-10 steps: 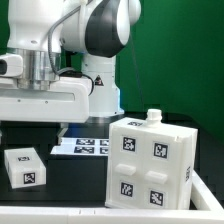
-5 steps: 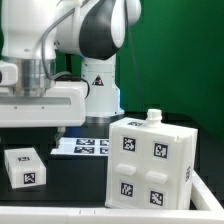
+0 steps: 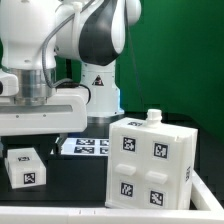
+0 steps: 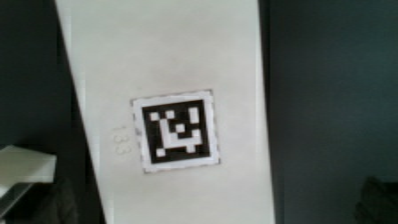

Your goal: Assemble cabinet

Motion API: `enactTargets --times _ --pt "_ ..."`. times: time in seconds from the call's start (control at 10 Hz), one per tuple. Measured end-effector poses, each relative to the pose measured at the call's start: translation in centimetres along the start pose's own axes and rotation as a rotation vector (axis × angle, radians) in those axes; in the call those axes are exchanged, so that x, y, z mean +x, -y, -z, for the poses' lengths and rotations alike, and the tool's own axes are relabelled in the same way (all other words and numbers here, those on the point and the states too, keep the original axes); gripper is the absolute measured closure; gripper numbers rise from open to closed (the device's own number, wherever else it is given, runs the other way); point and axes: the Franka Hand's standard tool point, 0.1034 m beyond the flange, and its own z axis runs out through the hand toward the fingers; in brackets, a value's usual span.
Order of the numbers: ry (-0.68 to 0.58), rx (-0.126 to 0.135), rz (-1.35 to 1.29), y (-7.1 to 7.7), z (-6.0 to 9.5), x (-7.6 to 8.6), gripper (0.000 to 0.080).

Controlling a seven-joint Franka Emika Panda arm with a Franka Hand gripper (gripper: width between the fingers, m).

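While the arm's white wrist block fills the exterior view's left, the pincer itself is wide open. On the bench the cabinet stands at the exterior view's right, a small tagged part lies well apart at the left, and the marker board lies behind. A long white panel with one tag fills the wrist view.

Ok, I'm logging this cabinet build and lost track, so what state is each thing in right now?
Big white box: resting on the table, tags facing the camera, untouched.
Small white block: lying on the table, apart from the box.
Long white panel: fills the wrist view; it is not gripped.
Marker board: flat on the table.
End effector: fingers wide open.
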Motion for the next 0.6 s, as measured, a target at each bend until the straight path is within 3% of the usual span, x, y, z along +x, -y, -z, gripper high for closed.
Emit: enactTargets --times 0.3,0.6 --pt "0.014 -0.013 0.018 -1.0 -1.7 -1.0 0.0003" --pt "0.025 -0.010 0.013 -0.4 -2.5 -1.2 0.0003"
